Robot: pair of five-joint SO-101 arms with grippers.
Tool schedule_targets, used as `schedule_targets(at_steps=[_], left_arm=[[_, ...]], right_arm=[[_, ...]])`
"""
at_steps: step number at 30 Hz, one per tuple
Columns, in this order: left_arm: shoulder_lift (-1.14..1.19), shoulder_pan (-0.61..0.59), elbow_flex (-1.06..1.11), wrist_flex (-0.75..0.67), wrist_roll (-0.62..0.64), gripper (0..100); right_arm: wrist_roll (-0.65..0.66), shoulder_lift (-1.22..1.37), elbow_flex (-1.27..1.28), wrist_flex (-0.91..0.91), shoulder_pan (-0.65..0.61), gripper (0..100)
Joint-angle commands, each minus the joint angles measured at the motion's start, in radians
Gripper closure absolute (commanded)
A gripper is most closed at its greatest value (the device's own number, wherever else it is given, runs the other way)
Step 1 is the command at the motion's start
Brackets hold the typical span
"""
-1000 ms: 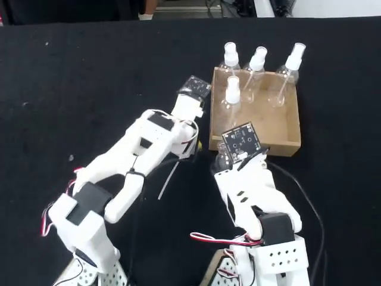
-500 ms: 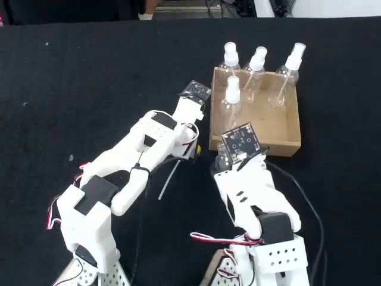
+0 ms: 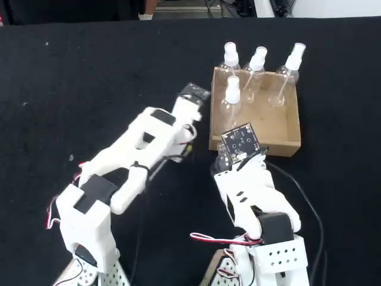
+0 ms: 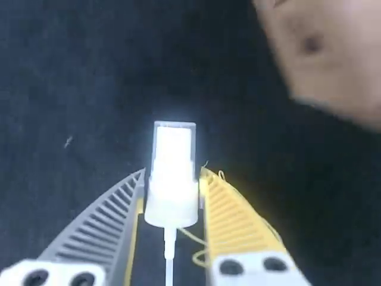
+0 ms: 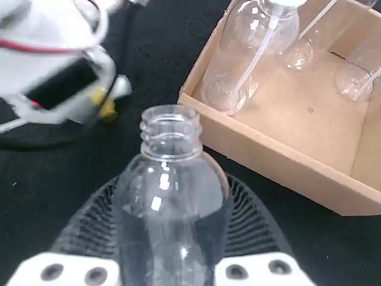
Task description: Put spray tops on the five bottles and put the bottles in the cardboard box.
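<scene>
Four capped bottles [image 3: 257, 62] stand upright inside the cardboard box [image 3: 253, 145], each wearing a white spray top. Three of them line the box's far wall, and the fourth bottle [image 3: 231, 95] stands nearer the middle, close to the side wall that faces the left arm [image 3: 149, 143].

We find the fifth bottle [image 5: 171, 161] outside the box, just off its near wall and close to the corner on the left arm's side. It is clear and upright, and its threaded neck is open with no top on it. The right gripper [image 5: 171, 185] holds this bottle, with its dark ribbed jaws pressed against the body from either side below the shoulder. In the right wrist view the box's near wall [image 5: 280, 156] runs just beyond the open neck, with the bases of the capped bottles behind it.

The left gripper [image 4: 172, 174] carries the last spray top [image 4: 173, 179]. Its jaws, one grey and one yellow, are drawn in narrow and pinch the top's round collar. The nozzle head sticks out past the fingertips, and a thin white dip tube [image 4: 168, 256] trails back between the jaws. We place this gripper outside the box, beside the side wall facing the left arm and toward the near corner, a little apart from the open bottle. From the right wrist view the left arm appears blurred off that same corner.

Everything sits on the black table cloth [image 3: 89, 59], which spreads well beyond the box on all sides.
</scene>
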Motion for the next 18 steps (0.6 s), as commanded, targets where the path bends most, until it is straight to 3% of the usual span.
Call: schedule_targets(at_steps=[1, 8, 14, 18], left_arm=[[-0.021, -0.104, -0.082, 0.209, -0.055, 97], [-0.224, -0.302, 0.117, 0.255, -0.242, 97], [-0.468, -0.438, 0.404, 0.109, -0.397, 97], [-0.485, -0.541, 0.476, 0.121, -0.528, 86]], right_arm=[[-0.005, -0.021, -0.004, -0.025, 0.017, 98.8], [-0.008, -0.021, -0.004, -0.025, 0.017, 98.8], [-0.008, -0.021, 0.001, -0.025, 0.015, 98.8], [-0.008, -0.022, 0.019, -0.051, 0.015, 98.8]])
